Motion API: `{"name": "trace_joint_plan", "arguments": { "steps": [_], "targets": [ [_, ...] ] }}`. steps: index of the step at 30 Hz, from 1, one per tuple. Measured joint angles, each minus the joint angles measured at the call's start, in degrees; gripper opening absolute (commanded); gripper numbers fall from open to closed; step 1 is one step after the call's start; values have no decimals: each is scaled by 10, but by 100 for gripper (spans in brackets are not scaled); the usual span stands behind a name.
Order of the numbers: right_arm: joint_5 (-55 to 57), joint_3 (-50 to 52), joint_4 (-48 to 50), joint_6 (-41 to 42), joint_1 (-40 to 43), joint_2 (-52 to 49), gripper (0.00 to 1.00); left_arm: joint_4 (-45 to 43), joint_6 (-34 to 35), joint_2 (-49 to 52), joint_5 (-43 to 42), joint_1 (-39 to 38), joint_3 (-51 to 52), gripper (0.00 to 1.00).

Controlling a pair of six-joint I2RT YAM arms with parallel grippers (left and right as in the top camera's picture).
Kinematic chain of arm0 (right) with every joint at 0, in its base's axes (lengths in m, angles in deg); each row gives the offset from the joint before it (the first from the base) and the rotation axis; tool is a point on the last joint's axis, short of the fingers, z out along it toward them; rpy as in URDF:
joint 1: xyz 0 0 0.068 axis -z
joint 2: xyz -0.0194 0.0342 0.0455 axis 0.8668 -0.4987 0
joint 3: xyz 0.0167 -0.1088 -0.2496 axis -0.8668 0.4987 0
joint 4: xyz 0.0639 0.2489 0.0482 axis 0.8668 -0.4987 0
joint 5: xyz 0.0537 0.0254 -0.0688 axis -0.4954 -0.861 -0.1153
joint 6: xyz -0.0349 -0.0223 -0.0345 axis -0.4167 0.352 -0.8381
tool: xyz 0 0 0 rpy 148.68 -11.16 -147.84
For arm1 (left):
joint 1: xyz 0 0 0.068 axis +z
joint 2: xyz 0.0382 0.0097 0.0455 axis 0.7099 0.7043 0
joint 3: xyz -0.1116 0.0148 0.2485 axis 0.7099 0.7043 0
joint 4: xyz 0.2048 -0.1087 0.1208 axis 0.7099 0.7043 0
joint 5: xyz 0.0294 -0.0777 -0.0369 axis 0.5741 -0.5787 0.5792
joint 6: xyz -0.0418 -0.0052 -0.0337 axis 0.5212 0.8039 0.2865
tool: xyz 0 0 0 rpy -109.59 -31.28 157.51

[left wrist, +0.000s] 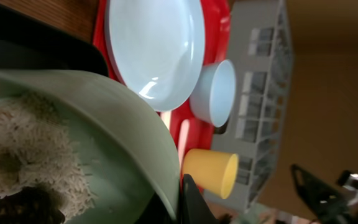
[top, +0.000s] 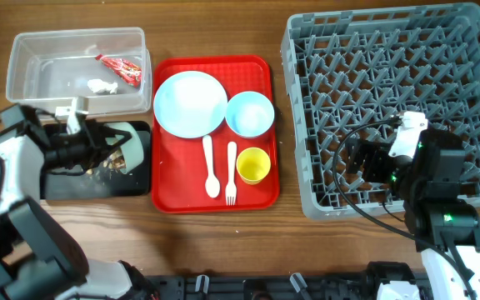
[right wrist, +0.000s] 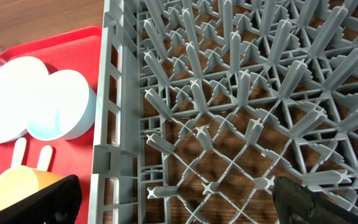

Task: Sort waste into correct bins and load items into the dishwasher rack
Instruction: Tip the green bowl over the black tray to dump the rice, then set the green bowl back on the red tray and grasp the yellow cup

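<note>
Step in hand: emptying the pale green round bowl (top: 134, 143) into the shallow black rectangular tray (top: 98, 187), at left, just near of the tub. Left gripper (top: 107, 143): clamped on the bowl's rim, with the bowl tipped on its side above the tray. Advice: tilt further with the mouth inside the tray's rim, so the beige-brown crumbly food scraps (left wrist: 30, 143) slide out without spilling onto the wood. The bowl would then go to the large grey pegged plastic rack (top: 390, 83) at right. Right gripper (top: 358, 160): jaws spread wide, empty, hovering over the rack's near-left part. Left wrist and overhead views show scraps inside the bowl. Overhead alone shows the crumpled red-and-white wrapper (top: 122, 69) and small white scrap (top: 99, 85) lying in the clear rectangular plastic tub (top: 23, 50), far left.
</note>
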Motion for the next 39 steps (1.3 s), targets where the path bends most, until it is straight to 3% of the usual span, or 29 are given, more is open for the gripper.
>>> {"name": "trace_joint_plan", "arguments": {
  "steps": [4,9,13,21,25,30,35,39],
  "targets": [
    [0,0,-1,0,0,0,100,22,-20,74,-118,59,3,4],
    [0,0,-2,0,0,0,100,77,-20,90,-220,108,3,4],
    [0,0,-2,0,0,0,100,79,22,90,-283,134,3,4],
    [0,0,-2,0,0,0,100,62,59,90,-309,144,3,4],
    [0,0,-2,0,0,0,100,42,-45,90,-309,144,4,4],
    [0,0,-2,0,0,-4,100,60,-77,90,-309,142,4,4],
    [0,0,-2,0,0,-5,100,61,-81,41,-243,40,2,4],
    [0,0,-2,0,0,-5,100,5,-30,6,-43,-168,-13,4]
  ]
}}
